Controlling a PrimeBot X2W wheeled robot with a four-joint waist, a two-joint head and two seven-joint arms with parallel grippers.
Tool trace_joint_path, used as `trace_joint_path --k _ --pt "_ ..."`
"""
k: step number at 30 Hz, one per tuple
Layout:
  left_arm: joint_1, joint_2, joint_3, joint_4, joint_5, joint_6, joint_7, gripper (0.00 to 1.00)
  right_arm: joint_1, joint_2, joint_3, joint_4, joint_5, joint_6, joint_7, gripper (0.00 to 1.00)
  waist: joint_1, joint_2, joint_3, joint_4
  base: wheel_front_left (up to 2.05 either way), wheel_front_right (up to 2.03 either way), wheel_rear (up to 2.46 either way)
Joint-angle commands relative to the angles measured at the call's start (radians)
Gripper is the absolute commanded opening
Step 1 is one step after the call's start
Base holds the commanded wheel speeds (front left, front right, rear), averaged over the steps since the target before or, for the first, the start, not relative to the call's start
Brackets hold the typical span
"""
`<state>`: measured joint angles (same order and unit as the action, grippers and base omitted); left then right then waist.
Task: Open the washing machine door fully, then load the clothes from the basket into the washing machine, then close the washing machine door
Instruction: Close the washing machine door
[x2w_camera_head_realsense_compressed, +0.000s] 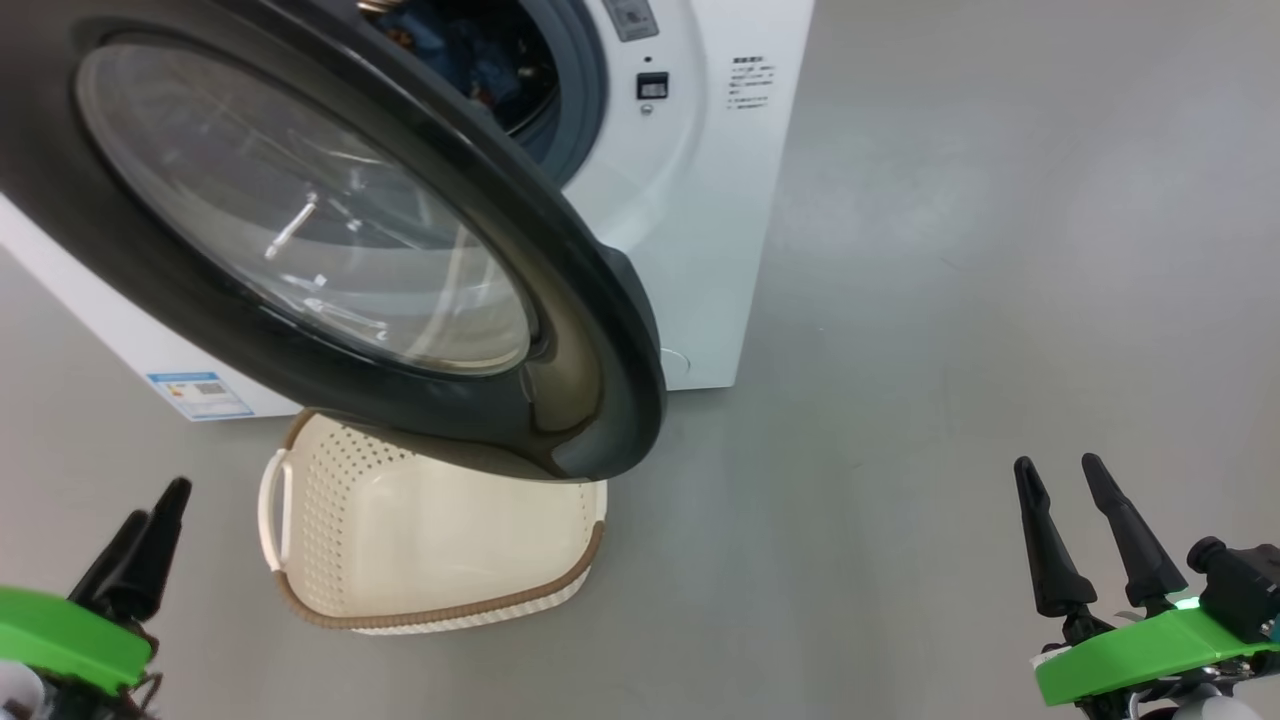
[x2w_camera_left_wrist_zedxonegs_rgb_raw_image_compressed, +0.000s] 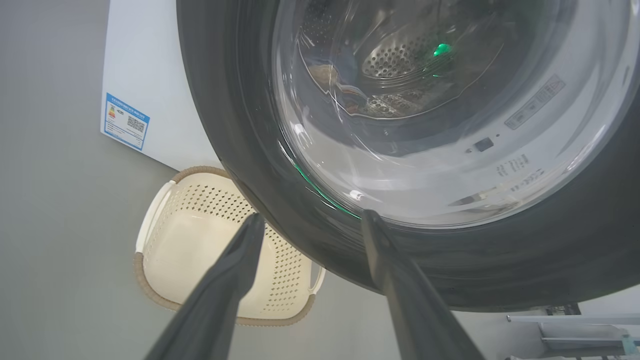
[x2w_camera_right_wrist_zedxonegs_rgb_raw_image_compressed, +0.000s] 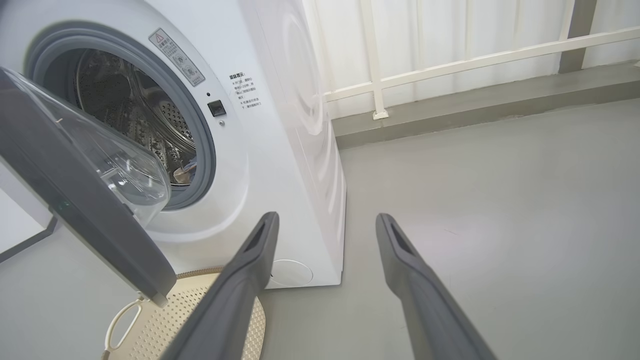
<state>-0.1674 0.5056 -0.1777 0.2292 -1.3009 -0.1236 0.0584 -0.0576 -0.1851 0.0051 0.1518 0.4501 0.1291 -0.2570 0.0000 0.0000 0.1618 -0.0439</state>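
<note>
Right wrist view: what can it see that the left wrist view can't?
The right wrist view has the white railing behind the washing machine, the round cap low on its front, and the open right tool. The left wrist view has the blue sticker and the open left tool. Both have the black door standing open and the cream basket on the floor, partly under it.

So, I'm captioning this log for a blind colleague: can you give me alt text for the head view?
The washing machine door hangs open, its black rim over an empty-looking cream basket on the grey floor. Behind it, blue clothes lie inside the white washing machine.
</note>
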Motion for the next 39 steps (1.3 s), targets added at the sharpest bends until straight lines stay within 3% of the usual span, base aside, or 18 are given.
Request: trace_joint_path --k 1,6,13,16,18,22,32,39 --pt "-0.016 0.057 0.018 -0.005 0.043 -0.007 -0.046 1.0 -0.001 -0.017 0.015 -0.021 -0.001 0.002 -0.005 1.0 0.0 0.0 0.001 -0.013 0.0 0.0 0.0" --pt "-0.014 0.071 -0.058 0.044 0.137 -0.007 -0.235 1.0 0.003 -0.018 0.008 -0.023 -0.001 0.002 -0.005 1.0 0.0 0.0 -0.005 -0.032 0.0 0.0 0.0" --pt "-0.012 0.052 -0.086 0.094 0.249 -0.007 -0.318 1.0 0.008 -0.025 -0.006 -0.026 -0.001 0.002 -0.005 1.0 0.0 0.0 -0.016 -0.044 0.0 0.0 0.0" --pt "-0.007 0.0 -0.001 0.081 0.349 -0.007 -0.319 1.0 0.011 -0.029 -0.013 -0.028 -0.001 0.002 -0.005 1.0 0.0 0.0 -0.021 -0.044 0.0 0.0 0.0" --pt "0.047 -0.11 0.125 0.02 0.567 -0.007 -0.32 1.0 0.013 -0.036 -0.022 -0.031 -0.003 0.002 -0.005 1.0 0.0 0.0 -0.028 -0.045 0.0 0.0 0.0" --pt "0.093 -0.192 0.198 -0.027 0.75 -0.007 -0.32 1.0 0.013 -0.039 -0.023 -0.033 -0.004 0.002 -0.005 1.0 0.0 0.0 -0.031 -0.047 0.0 0.0 0.0" --pt "0.118 -0.276 0.23 -0.021 0.894 -0.007 -0.32 1.0 0.025 -0.027 -0.015 -0.017 -0.009 0.002 -0.005 1.0 0.0 0.0 -0.024 -0.04 0.0 0.0 0.0" --pt "0.118 -0.307 0.25 -0.016 0.918 -0.007 -0.32 1.0 0.031 -0.02 -0.014 -0.01 -0.011 0.002 -0.005 1.0 0.0 0.0 -0.028 -0.036 0.0 0.0 0.0"
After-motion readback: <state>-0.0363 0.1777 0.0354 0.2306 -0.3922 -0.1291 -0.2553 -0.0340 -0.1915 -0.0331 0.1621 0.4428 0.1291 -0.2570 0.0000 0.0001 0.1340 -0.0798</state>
